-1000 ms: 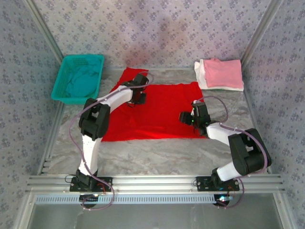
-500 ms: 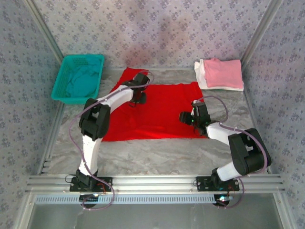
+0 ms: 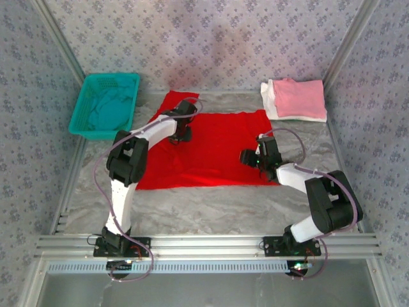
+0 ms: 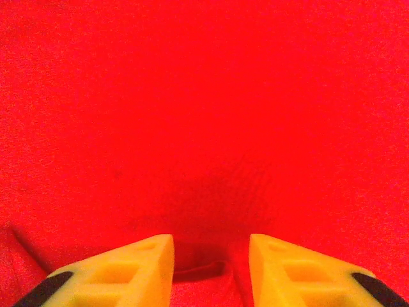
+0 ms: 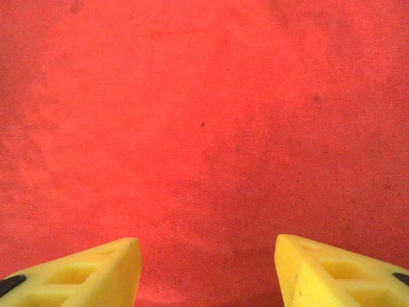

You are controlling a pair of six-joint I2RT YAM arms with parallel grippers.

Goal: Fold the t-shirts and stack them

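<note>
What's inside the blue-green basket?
A crumpled teal t-shirt lies inside the basket. Anything beneath that cloth, including the basket's floor, is covered and cannot be seen.

Soft, even light from above fills the top view. The red t-shirt (image 3: 211,150) looks bright and saturated, with faint, short shadows under the arms crossing it, and the wall beyond it carries a pinkish cast. Close up, its weave blurs into flat red, with a dark shadow just ahead of the left gripper (image 4: 211,256). Near the right gripper (image 5: 208,256) it looks paler and grainy.
</note>
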